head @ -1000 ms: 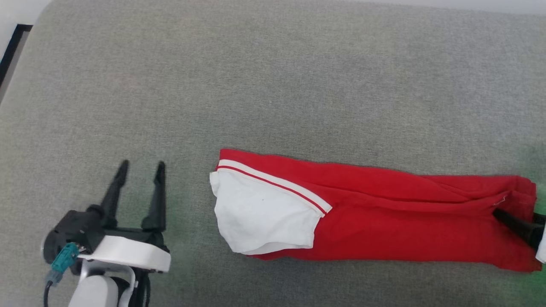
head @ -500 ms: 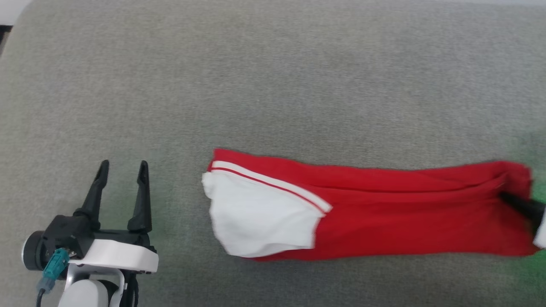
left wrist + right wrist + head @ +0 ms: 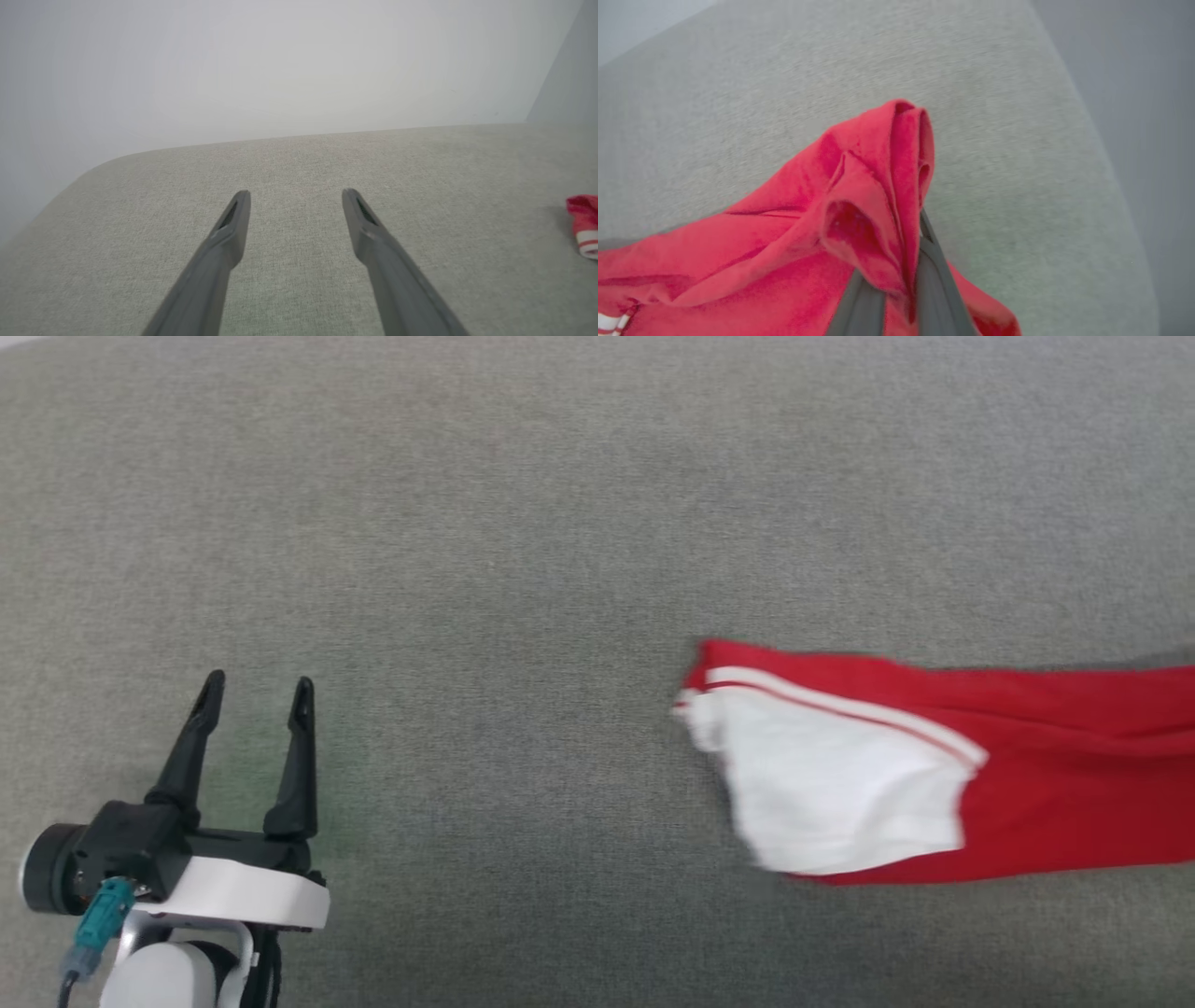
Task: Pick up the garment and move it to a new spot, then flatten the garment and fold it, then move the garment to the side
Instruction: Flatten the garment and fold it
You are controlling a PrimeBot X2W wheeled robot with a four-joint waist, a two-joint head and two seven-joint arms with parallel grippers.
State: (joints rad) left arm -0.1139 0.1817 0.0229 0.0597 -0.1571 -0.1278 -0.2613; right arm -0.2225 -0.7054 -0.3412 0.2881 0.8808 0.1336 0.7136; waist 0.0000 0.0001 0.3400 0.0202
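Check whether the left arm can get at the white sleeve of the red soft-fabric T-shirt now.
Probably yes: only bare grey fabric surface lies between the open left gripper and the white sleeve of the red T-shirt, off to its right.

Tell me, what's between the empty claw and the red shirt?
Nothing. In the head view, the grey surface between the left gripper and the garment is bare.

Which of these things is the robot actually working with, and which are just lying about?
In the job: red T-shirt with white sleeve; right end effector, clamped on its red end; left end effector, open and empty.
Just there: grey fabric surface under it; pale wall behind.
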